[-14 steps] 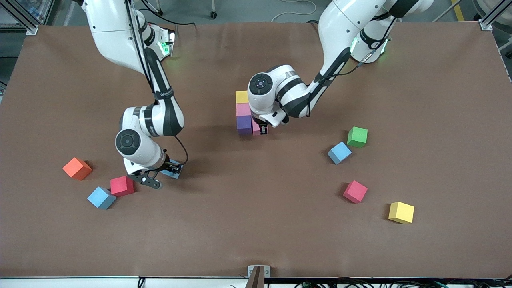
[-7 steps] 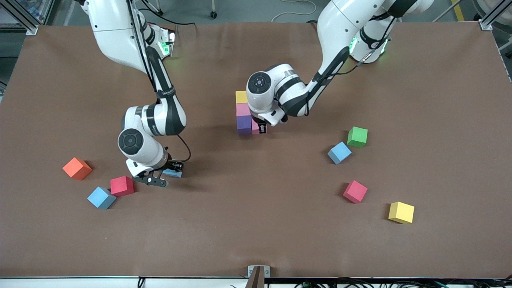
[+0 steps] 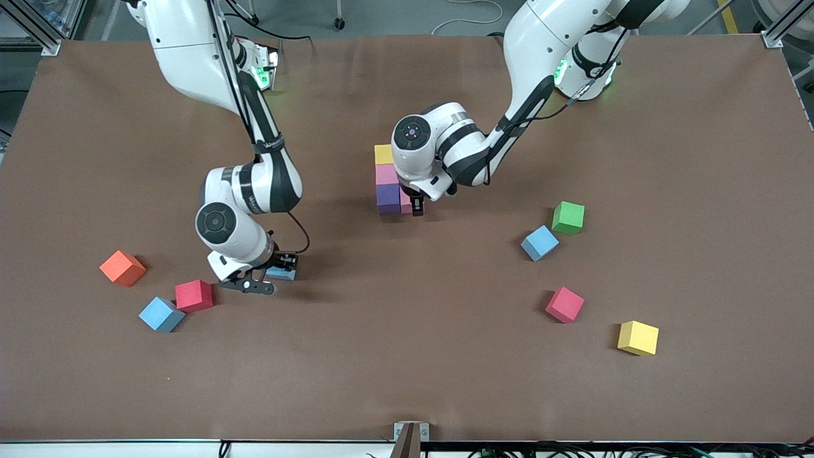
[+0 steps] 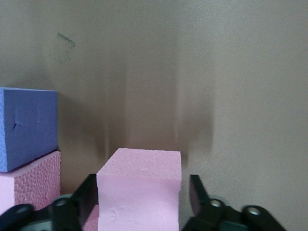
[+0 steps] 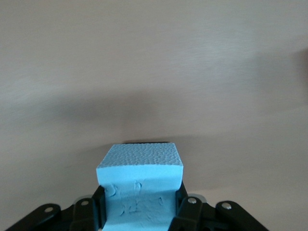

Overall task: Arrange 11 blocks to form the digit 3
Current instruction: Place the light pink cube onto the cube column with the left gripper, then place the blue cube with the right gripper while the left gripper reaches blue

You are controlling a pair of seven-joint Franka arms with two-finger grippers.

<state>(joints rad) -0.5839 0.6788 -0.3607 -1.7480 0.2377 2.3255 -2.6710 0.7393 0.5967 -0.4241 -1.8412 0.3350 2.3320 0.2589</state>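
Left gripper (image 4: 138,204) is sitting low at the partial digit 3 (image 3: 386,181), fingers (image 4: 85,197) spread, gaps showing on both sides of the pink foam cube (image 4: 139,190) between them; that cube is resting beside the purple foam cube (image 3: 387,197) under the pink and yellow ones. Right gripper (image 5: 139,207) is pinching a light blue foam cube (image 5: 139,185) over bare table (image 3: 407,356) near the red foam cube (image 3: 194,295).

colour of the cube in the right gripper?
Light blue cube, pinched in the right gripper; clearest in the right wrist view.
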